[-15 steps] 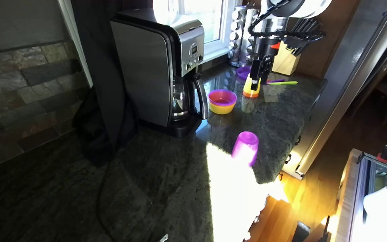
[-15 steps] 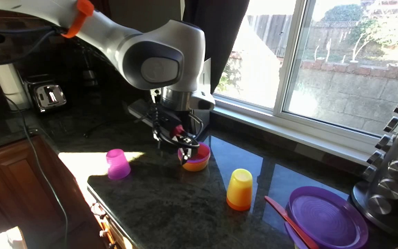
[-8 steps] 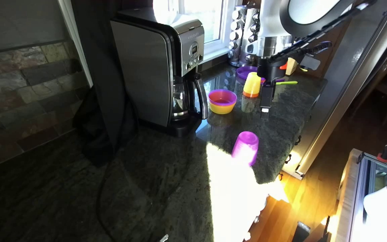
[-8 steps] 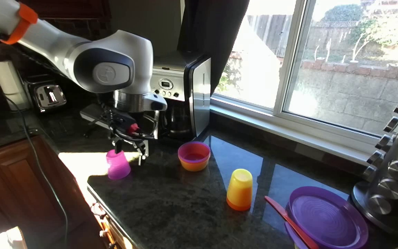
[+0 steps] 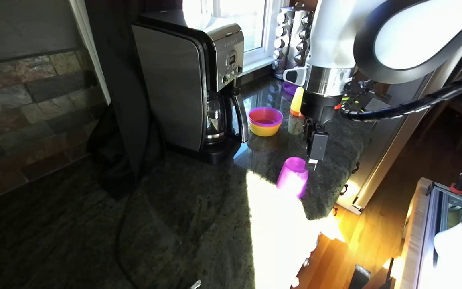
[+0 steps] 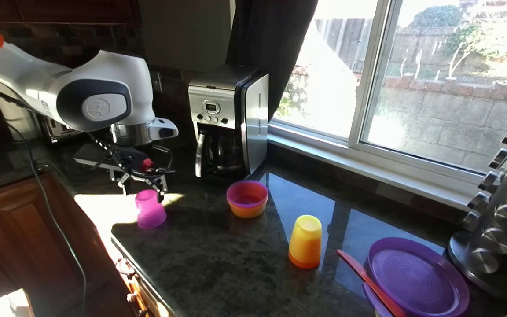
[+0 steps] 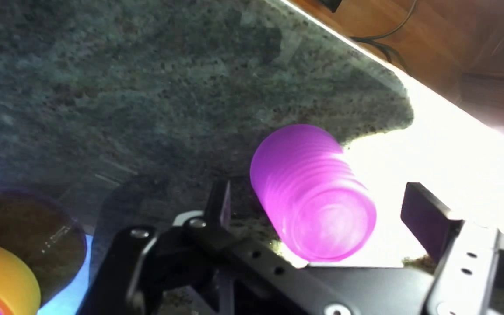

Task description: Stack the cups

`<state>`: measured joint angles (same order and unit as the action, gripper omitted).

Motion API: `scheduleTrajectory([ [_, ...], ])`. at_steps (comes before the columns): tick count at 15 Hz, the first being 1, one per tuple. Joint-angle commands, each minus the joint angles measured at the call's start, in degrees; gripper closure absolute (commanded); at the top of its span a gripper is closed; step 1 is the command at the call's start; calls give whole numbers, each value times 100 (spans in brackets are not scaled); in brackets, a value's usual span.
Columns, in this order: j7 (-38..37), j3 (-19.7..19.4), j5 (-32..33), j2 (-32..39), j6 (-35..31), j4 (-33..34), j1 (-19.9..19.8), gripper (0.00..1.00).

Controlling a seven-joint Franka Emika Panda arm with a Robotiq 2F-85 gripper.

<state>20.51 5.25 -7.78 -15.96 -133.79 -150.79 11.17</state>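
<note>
Daylight glares through the window (image 6: 370,70) and reflects bluish on the counter (image 6: 218,259). Direct sun burns one patch (image 5: 275,241) white; in an exterior view it bleaches the lower side of the magenta cup (image 5: 294,174), while the left lies dim.

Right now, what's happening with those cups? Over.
Pincer open, close by the magenta cup. That cup: upside down on the counter, not gripped. Stacked bowls might crowd its path to the yellow-orange cup.
</note>
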Motion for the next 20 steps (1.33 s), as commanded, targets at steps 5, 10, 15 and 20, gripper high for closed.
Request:
scheduleTrajectory([
  [5, 535, -49, -91, 27, -716, -313, 296, 42],
  [10, 546, -156, -111, 4, -820, -156, 230, 67],
  [15, 490, -804, -439, -331, -145, 274, -181, 100],
  [20, 352, -1314, -488, -568, 438, 800, -641, 72],
])
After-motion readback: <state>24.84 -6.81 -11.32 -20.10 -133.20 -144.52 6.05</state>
